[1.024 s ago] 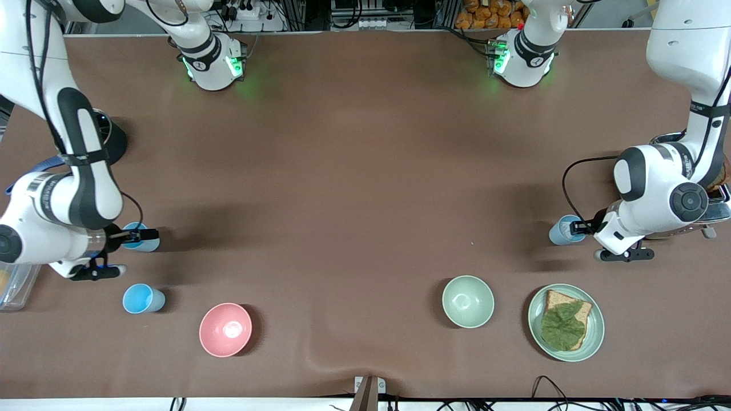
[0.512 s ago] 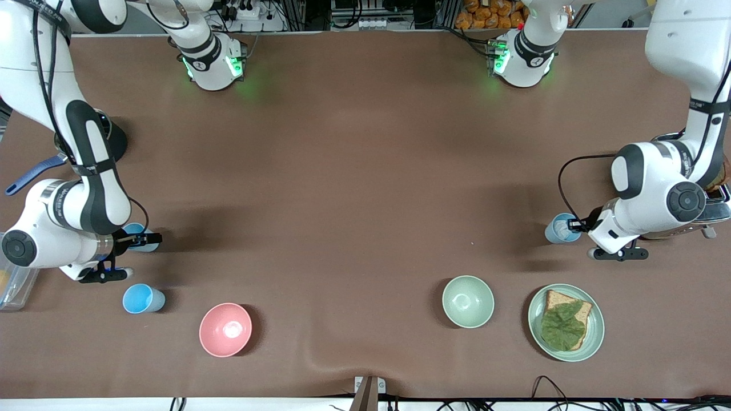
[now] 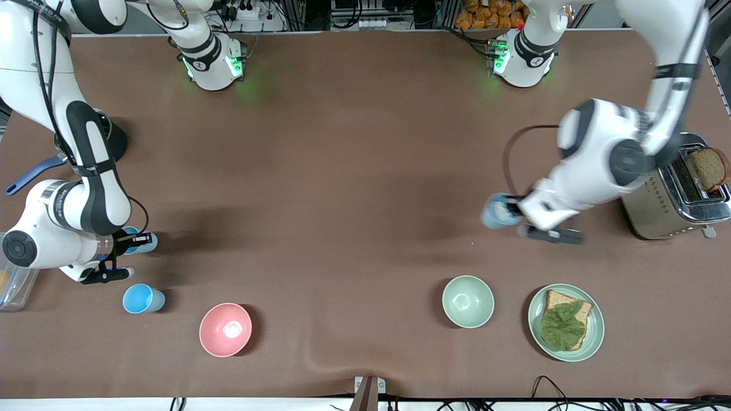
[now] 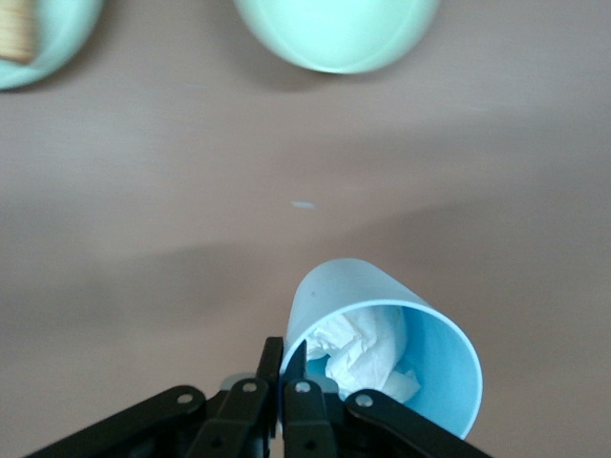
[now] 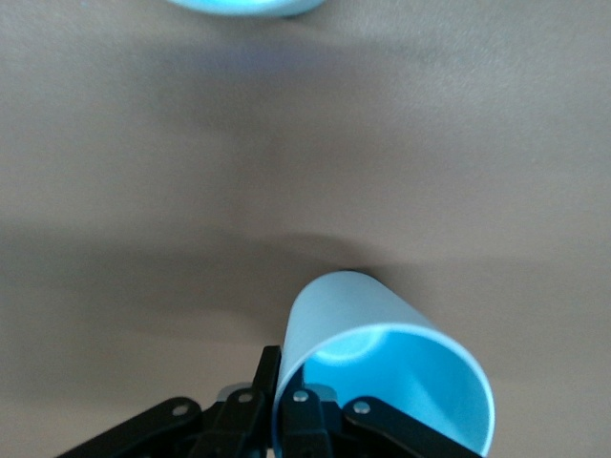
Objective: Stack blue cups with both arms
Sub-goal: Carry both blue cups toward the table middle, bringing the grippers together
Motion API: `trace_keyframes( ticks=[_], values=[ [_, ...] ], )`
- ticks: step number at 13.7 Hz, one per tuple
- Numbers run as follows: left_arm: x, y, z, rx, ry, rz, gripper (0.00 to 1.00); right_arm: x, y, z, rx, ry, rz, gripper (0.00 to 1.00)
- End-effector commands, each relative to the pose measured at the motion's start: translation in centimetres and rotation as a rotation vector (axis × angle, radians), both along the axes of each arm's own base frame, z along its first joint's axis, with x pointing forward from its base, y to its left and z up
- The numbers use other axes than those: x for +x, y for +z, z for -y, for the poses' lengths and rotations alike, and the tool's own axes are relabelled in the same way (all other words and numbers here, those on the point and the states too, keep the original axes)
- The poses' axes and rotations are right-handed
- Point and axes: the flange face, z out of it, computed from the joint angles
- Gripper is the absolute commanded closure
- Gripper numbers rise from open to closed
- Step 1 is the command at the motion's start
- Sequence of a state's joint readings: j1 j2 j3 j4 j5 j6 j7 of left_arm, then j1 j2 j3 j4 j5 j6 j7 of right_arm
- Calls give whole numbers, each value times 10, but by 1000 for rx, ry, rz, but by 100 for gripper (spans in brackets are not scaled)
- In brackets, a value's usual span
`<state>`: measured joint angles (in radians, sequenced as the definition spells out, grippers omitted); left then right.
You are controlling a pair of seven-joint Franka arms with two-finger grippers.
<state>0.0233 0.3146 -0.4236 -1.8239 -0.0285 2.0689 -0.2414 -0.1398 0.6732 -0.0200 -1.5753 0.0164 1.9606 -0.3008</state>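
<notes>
My left gripper (image 3: pixel 514 212) is shut on the rim of a blue cup (image 3: pixel 494 211) and holds it in the air over the bare table between the toaster and the table's middle. In the left wrist view this cup (image 4: pixel 382 348) holds crumpled white paper, and my gripper (image 4: pixel 284 361) pinches its wall. My right gripper (image 3: pixel 134 237) is shut on the rim of a second blue cup (image 3: pixel 143 242) at the right arm's end; the right wrist view shows the cup (image 5: pixel 382 367) and the gripper (image 5: pixel 280 374). A third blue cup (image 3: pixel 143 298) stands on the table nearer to the camera, and its edge shows in the right wrist view (image 5: pixel 243 5).
A pink bowl (image 3: pixel 225 329) and a pale green bowl (image 3: pixel 468 301) stand near the front edge. A green plate (image 3: pixel 594 337) holds bread and lettuce. A toaster (image 3: pixel 657 208) with bread stands at the left arm's end. A clear container (image 3: pixel 11 285) sits at the right arm's end.
My left arm has swung toward the table's middle with its cup, uncovering the toaster. My right arm has shifted only slightly with its cup.
</notes>
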Motion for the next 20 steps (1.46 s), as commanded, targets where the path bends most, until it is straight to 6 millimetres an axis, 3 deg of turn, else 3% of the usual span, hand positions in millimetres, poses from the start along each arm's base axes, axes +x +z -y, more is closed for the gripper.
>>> trace_keyframes(
  ticks=[1, 3, 5, 6, 7, 8, 9, 12, 13, 14, 15, 18, 20],
  values=[
    [-19, -5, 118, -22, 30, -14, 100, 2, 33, -23, 10, 32, -16, 100],
    [-35, -27, 189, 9, 48, -1, 100, 6, 72, -65, 0, 92, -25, 100],
    [-66, -59, 257, 7, 54, 10, 100, 10, 125, -103, -5, 157, -26, 100],
    [-75, -79, 276, -2, 74, 12, 100, 8, 149, -123, -1, 183, -31, 100],
    [-85, -97, 289, -4, 68, 14, 100, 6, 167, -146, 6, 209, -25, 100],
    [-92, -112, 297, -6, 60, 16, 100, 2, 183, -183, -10, 243, -9, 100],
    [-98, -127, 302, 3, 57, 8, 100, -3, 198, -204, -12, 266, 11, 100],
    [-106, -158, 309, 7, 72, -3, 100, -11, 212, -246, 28, 339, 38, 100],
    [-106, -158, 308, 8, 82, -2, 100, -16, 228, -257, 35, 353, 67, 100],
    [-105, -155, 308, 6, 80, 3, 64, -19, 233, -266, 43, 370, 73, 100],
    [-103, -150, 308, 5, 82, 12, 1, -21, 231, -276, 54, 393, 76, 100],
    [-92, -121, 300, -2, 101, 49, 0, -32, 239, -338, 94, 499, 149, 100],
    [-92, -87, 294, 26, 100, 53, 0, -41, 237, -379, 98, 563, 192, 100]
  ],
)
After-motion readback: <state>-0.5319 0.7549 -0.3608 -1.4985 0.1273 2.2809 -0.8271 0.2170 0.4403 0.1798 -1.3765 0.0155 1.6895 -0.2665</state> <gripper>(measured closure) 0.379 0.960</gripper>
